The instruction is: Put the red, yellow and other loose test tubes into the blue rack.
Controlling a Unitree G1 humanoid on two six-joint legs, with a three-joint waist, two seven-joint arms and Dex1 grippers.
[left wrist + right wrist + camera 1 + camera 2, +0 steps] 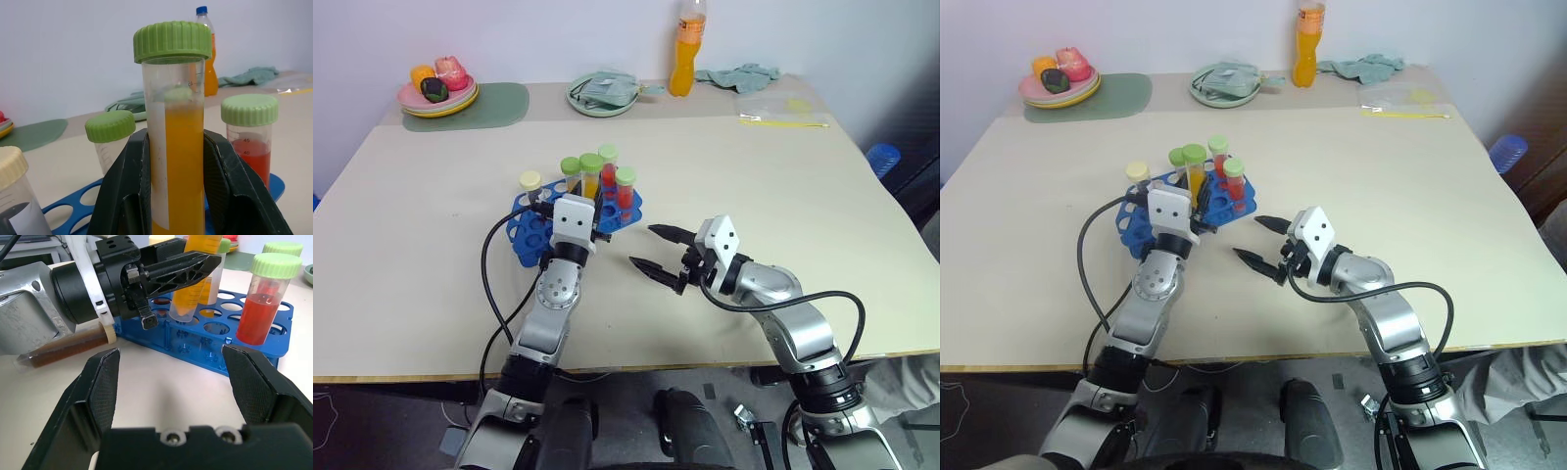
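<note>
Right gripper (656, 251) hovers nearest above the table, jaws spread wide and empty, pointing left toward the rack; just left of it the left gripper (587, 208) is clamped tight on the yellow tube (177, 147), one finger on each side of the barrel; the tube stands upright, green cap on top, its long axis close to vertical; in the right wrist view its rounded bottom sits at the mouth of a hole in the near row of the blue rack (274, 338), so it looks partly entered, not yet seated; the coming move, as I judge it, is straight down along that axis, then a release. A red tube (264, 308) already stands in the rack to the right; other capped tubes stand behind. One brown tube (63, 350) lies on its side on the table beside the rack's left end, under the left wrist; the left arm looks nearer to it. Far off stand an orange bottle (685, 54) and plates (435, 103).
</note>
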